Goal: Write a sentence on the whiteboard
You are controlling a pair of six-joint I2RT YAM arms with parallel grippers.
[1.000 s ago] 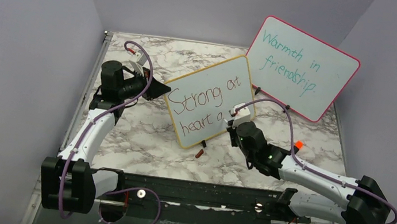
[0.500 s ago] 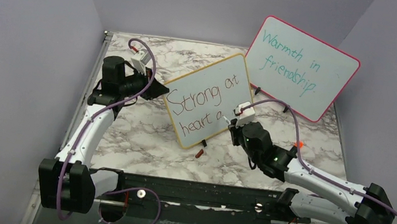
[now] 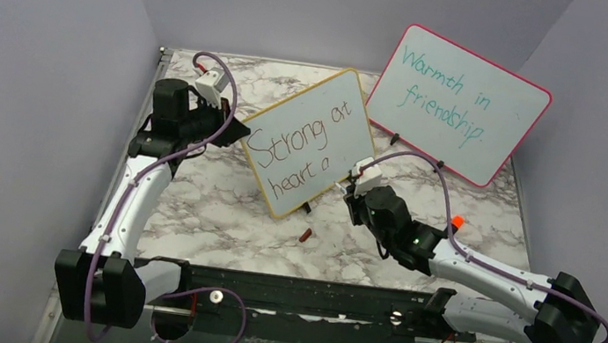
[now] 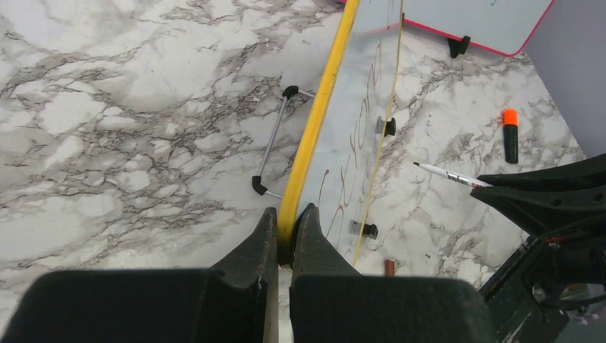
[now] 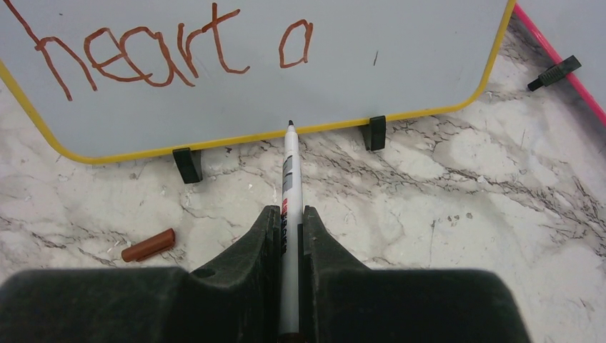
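The whiteboard, entry one: where is it standing?
– Mid-worktop, sitting slantwise to the near edge, just in front and left of the pink-framed board. The left jaws are pinching its yellow frame at the left edge.
– How is it looking?
– White face, thin yellow frame, rounded corners, small black feet. The sentence is running in red-brown marker: "Strong at" above, "heart a" below.
– Right jaws?
– Clamping narrowly on a white marker, its tip pointing at the lower frame under the "a". Whether it is touching, I cannot tell.
– What is each view adding?
– The left wrist view is showing the board edge-on, with a wire leg lying behind it and an orange-capped marker lying on the marble. The right wrist view is showing a brown cap lying near the left foot. Only the top view is giving the teal words on the pink-framed board.
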